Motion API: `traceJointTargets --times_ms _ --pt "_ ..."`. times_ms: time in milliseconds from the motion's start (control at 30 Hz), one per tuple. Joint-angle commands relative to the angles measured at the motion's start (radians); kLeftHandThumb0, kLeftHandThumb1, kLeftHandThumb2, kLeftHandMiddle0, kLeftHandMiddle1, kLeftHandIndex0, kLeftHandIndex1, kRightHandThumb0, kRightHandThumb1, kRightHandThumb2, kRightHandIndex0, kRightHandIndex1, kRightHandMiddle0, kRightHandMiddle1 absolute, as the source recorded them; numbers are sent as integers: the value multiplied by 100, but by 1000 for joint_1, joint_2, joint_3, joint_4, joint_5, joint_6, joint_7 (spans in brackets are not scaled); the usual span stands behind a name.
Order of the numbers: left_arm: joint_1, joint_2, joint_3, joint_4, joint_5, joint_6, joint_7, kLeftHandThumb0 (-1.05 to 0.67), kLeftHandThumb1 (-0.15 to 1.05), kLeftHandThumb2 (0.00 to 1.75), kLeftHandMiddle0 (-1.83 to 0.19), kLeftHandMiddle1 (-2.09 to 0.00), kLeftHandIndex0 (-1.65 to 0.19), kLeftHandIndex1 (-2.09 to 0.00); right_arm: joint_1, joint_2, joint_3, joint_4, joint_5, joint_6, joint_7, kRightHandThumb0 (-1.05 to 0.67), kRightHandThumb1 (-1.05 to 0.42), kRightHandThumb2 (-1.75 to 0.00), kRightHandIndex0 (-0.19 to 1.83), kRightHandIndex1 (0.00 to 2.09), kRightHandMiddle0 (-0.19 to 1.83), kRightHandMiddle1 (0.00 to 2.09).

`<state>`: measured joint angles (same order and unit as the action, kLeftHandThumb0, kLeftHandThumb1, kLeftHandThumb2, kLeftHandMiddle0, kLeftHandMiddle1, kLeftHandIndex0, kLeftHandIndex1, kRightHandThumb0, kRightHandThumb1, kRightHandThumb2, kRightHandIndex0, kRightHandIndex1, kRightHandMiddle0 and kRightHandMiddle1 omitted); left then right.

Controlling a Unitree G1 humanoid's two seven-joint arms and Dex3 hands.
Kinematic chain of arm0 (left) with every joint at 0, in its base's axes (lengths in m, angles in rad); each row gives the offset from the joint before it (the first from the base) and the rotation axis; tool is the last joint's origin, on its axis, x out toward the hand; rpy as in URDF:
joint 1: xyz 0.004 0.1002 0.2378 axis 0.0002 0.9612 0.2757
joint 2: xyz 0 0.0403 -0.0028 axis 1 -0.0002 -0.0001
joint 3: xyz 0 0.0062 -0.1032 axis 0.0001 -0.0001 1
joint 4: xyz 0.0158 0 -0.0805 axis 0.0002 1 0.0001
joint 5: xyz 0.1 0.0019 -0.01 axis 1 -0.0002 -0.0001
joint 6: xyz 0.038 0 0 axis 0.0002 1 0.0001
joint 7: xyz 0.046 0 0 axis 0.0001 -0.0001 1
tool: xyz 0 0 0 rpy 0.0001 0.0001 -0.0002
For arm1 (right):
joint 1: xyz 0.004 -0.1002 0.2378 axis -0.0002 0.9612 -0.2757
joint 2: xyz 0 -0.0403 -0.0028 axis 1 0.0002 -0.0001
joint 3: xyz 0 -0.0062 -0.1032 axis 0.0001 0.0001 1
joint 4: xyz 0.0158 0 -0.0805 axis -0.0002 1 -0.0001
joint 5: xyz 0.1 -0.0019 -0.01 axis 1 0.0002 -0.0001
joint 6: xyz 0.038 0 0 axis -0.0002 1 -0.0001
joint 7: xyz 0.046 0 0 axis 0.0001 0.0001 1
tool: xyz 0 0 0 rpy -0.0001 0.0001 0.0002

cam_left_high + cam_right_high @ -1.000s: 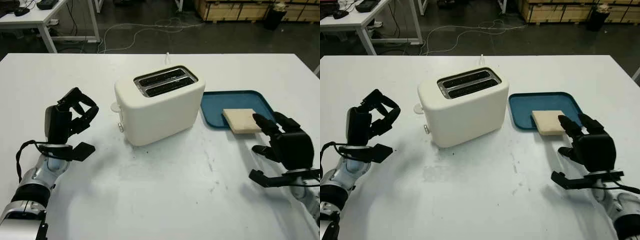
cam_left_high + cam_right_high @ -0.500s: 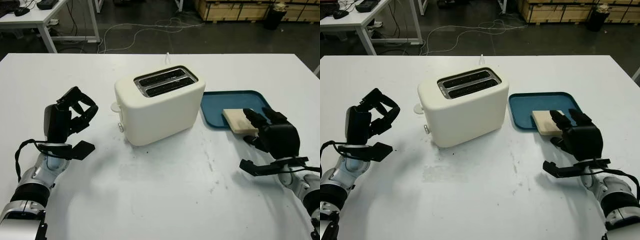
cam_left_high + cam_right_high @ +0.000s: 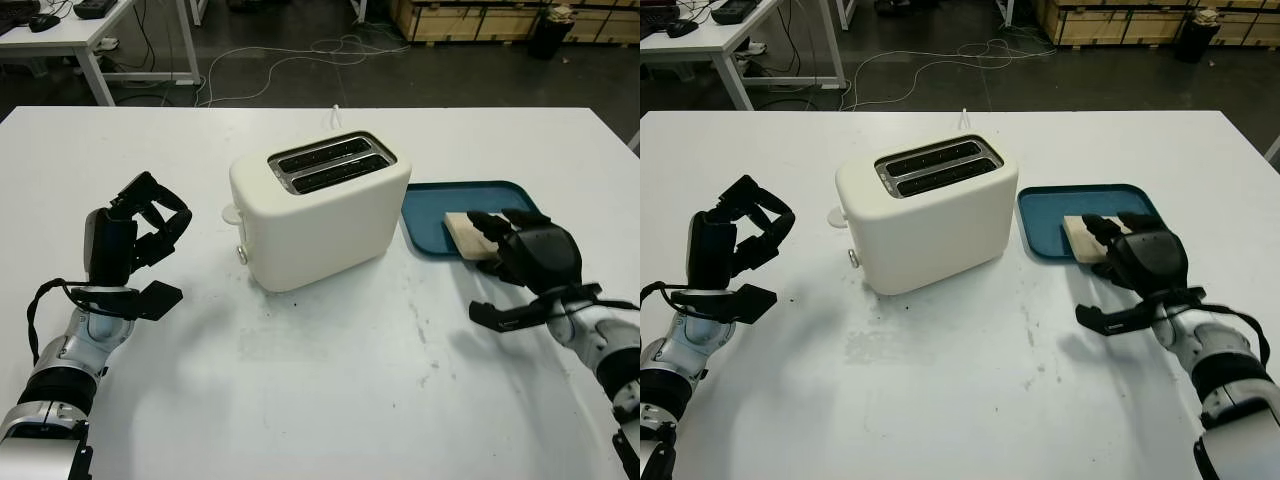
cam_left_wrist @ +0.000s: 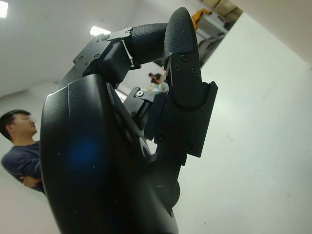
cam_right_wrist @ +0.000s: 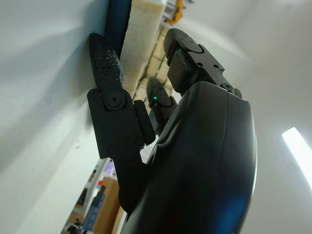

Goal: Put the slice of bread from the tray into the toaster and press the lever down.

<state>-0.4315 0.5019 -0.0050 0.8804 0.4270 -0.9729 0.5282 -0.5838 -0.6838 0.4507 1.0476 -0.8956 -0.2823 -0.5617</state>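
Fingers [image 3: 487, 226] of the right hand [image 3: 530, 255], spread and holding nothing, have advanced over the bread [image 3: 461, 229] in the tray [image 3: 430, 205], so a grasp looks imminent.

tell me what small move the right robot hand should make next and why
Probably close the fingers on the bread slice. The right robot hand is over the slice at the near edge of the blue tray, fingers above and thumb below the edge, with no grasp visible yet. The toaster slots look empty. The left robot hand is curled, off to the toaster's left.
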Motion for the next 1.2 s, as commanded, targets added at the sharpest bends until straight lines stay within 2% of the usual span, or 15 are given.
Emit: traceJointTargets --times_ms 0,100,133,167,200,233,267,300,433,600,667,833,1167 --pt "-1 10 11 1 -11 -10 -5 -105 92 38 -76 -168 -55 -150 -5 26 15 24 18 19 58 -47 -76 0 55 6 52 2" --pt "0 8 14 0 -7 -14 0 -105 92 38 -76 -167 -55 -149 -14 37 31 28 15 29 73 -42 -76 0 64 11 61 6" --pt "0 7 15 1 -6 -17 1 -105 92 38 -76 -167 -55 -149 -15 39 41 25 6 35 67 -42 -78 0 69 23 67 8" --pt "0 6 16 2 -8 -18 -1 -105 92 38 -76 -167 -55 -149 -15 40 49 22 1 40 63 -42 -80 -1 63 61 74 12" --pt "0 4 18 2 -11 -19 -5 -105 92 38 -75 -167 -55 -149 -15 40 57 18 -3 46 59 -43 -82 -1 55 127 75 44" --pt "1 3 19 1 -14 -20 -8 -105 92 38 -75 -167 -55 -148 -14 41 65 14 -6 52 56 -45 -84 0 59 150 66 82" --pt "1 2 20 3 -16 -22 -11 -105 92 38 -75 -166 -55 -148 -14 41 77 9 -14 66 57 -47 -86 -1 70 162 60 121" --pt "1 1 21 2 -16 -23 -12 -105 92 37 -75 -166 -56 -148 -14 40 89 2 -23 83 62 -52 -90 -4 82 169 58 151" --pt "-1 0 24 6 -18 -30 -16 -104 92 37 -75 -165 -56 -147 -10 34 132 -20 -59 125 28 -61 -92 -16 96 174 62 171" --pt "-4 1 24 12 -9 -33 -12 -104 92 38 -75 -165 -56 -146 0 20 143 -44 -48 119 -17 -63 -92 -28 106 175 68 174" --pt "-4 0 25 11 -13 -31 -17 -105 92 38 -76 -165 -57 -146 0 17 145 -38 -50 105 -78 -64 -92 -28 105 175 71 174" --pt "-4 0 26 12 -13 -31 -15 -105 92 38 -76 -165 -57 -146 -7 4 135 -30 -22 38 -125 -62 -92 -34 100 175 65 175" --pt "0 -1 28 7 -13 -25 -15 -105 92 37 -76 -165 -57 -146 -29 -21 50 -28 72 -160 -54 -64 -92 -47 84 175 55 175"
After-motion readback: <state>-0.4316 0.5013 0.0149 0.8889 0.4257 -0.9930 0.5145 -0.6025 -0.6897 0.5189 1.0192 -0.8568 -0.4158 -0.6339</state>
